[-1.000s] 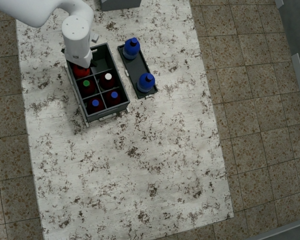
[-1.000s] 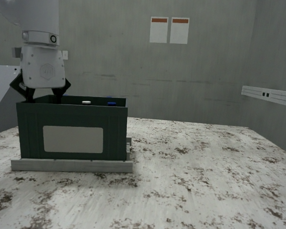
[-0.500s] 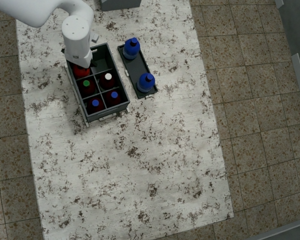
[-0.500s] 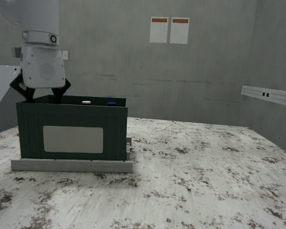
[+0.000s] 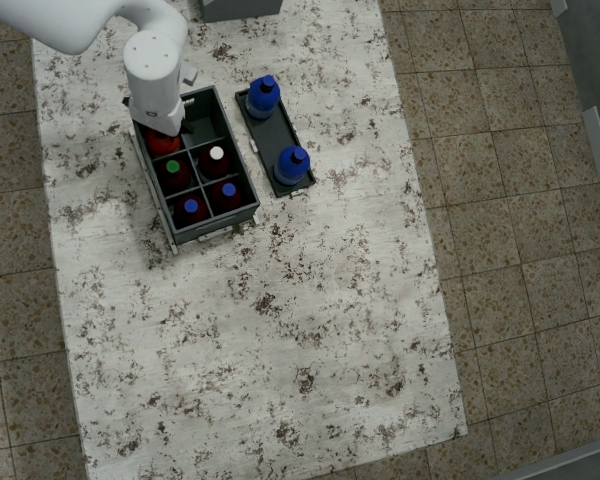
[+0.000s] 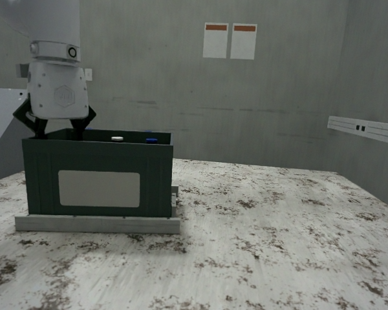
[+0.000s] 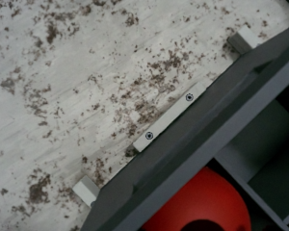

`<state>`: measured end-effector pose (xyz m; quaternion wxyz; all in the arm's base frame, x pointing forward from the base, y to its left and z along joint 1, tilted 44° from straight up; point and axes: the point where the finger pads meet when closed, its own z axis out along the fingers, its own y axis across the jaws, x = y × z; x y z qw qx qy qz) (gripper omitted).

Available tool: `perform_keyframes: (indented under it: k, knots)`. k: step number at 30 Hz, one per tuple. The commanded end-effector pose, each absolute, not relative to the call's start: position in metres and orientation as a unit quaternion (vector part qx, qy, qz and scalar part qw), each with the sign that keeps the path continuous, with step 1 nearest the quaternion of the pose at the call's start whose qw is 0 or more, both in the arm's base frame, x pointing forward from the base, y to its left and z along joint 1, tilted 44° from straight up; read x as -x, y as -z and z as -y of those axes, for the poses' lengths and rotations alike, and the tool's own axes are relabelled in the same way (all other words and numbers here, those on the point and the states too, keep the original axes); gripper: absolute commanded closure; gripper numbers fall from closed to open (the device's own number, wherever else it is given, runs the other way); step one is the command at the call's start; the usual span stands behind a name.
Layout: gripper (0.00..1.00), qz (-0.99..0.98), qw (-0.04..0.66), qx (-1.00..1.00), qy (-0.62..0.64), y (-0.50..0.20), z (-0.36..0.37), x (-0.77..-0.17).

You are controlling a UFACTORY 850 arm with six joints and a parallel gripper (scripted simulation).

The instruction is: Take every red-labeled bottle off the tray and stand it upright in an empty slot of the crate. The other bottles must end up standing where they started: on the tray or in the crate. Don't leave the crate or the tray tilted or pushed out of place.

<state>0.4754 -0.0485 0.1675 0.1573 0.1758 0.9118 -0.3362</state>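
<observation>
The dark crate [image 5: 197, 162] stands on the table; in the exterior view it is at the left [image 6: 99, 173]. A red-labeled bottle [image 5: 161, 142] stands in its far left slot and also shows in the wrist view [image 7: 202, 202]. My gripper [image 6: 59, 133] is right above it, fingers open and dipping into the crate on either side of the bottle without gripping it. Other crate slots hold dark bottles with a green cap [image 5: 172, 166], a white cap [image 5: 216, 152] and two blue caps [image 5: 228, 189]. The far right slot [image 5: 199, 126] is empty. The tray [image 5: 274, 142] holds two blue bottles [image 5: 262, 95] [image 5: 291, 164].
Grey locating rails [image 6: 97, 224] edge the crate's base, with a bracket visible in the wrist view [image 7: 170, 122]. A grey box [image 5: 238, 7] sits at the table's far edge. The robot's base [image 6: 0, 133] is behind the crate at the left.
</observation>
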Motion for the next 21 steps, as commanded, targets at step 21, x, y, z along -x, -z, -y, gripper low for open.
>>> perform_keyframes:
  k: [21]
  knots:
    - [0.34,-0.912,0.158,-0.176,0.336,-0.189,0.029,-0.471]
